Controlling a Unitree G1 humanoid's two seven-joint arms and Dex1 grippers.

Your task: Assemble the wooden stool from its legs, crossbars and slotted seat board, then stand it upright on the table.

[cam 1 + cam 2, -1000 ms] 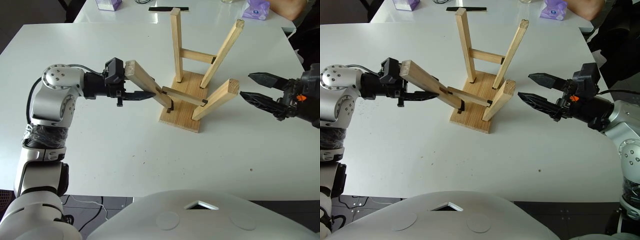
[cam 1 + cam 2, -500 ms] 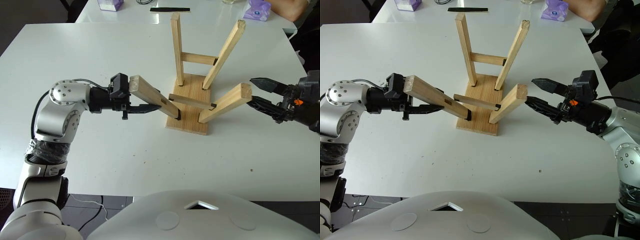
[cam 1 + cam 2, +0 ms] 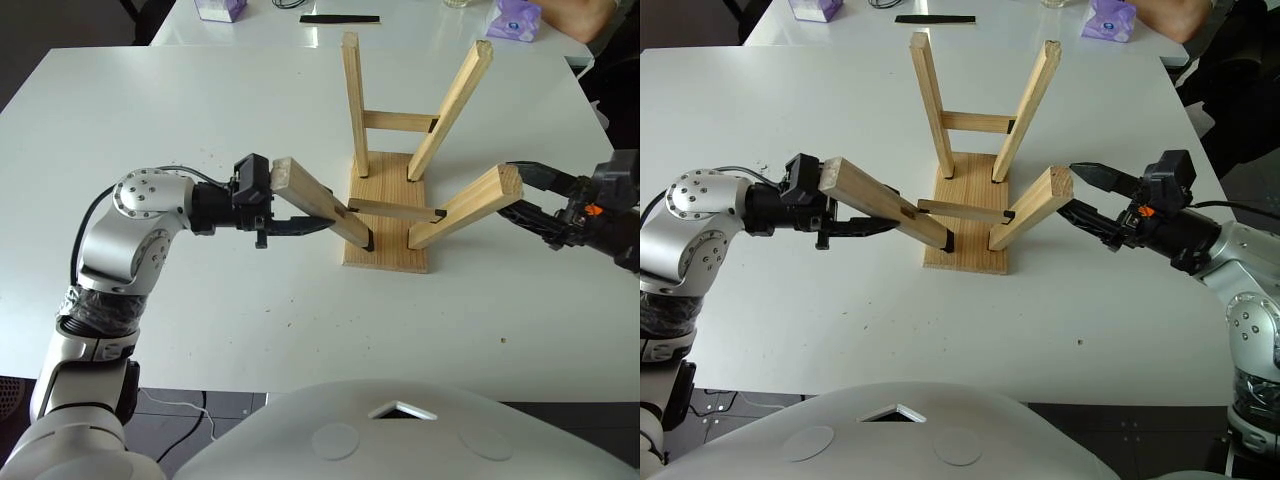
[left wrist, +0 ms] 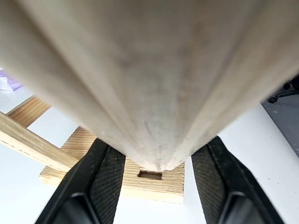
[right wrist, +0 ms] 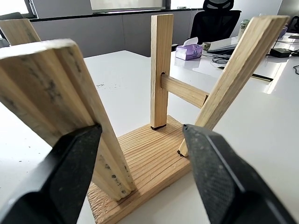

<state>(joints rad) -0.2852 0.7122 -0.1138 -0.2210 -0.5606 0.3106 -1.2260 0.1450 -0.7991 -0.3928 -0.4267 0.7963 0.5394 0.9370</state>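
Note:
The wooden stool lies upside down, its seat board [image 3: 388,248] flat on the white table [image 3: 200,110]. Two far legs [image 3: 352,100] stand upright, joined by a crossbar [image 3: 398,121]. The two near legs splay outward, a second crossbar [image 3: 395,210] joined only to the right one. My left gripper [image 3: 310,222] is shut on the left near leg [image 3: 315,198], which runs between its fingers [image 4: 100,177]. My right gripper [image 3: 1067,188] is open, its fingers [image 5: 70,172] close to the top end of the right near leg [image 3: 465,205].
Two purple tissue boxes [image 3: 218,8] [image 3: 512,18] and a black strip [image 3: 340,18] sit on a second table behind. The table's front edge runs just below the arms. Bare white tabletop lies left of the stool and in front of it.
The left gripper has dragged the stool to the right and a little nearer by its leg. The right near leg's end has come close to the right gripper's open fingers.

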